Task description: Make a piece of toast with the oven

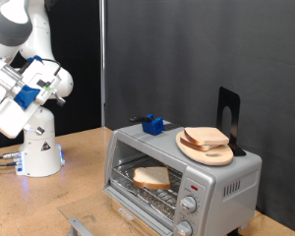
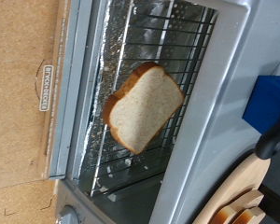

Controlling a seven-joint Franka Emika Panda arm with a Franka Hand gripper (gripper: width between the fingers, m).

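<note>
Claw first: the white-and-blue two-finger gripper [image 1: 51, 87] hangs high at the exterior view's left, well apart from everything, and whether it's parted or closed I cannot tell; nothing shows between its fingers. On to the boxy silver-grey toaster oven [image 1: 226, 182], door down, with the pale brown-crusted piece of toast [image 1: 151, 177] lying flat on the wire rack [image 2: 191, 56]. I'd judge it sits near the front edge. Spare slices rest on the round wooden plate [image 1: 192, 149] on top, beside a small blue block [image 1: 153, 125].

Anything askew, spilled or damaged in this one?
Crumbs lie scattered under the rack; nothing damaged. The piece of toast lies skewed on the wire rack inside the open oven. The hand hangs clear of both.
</note>
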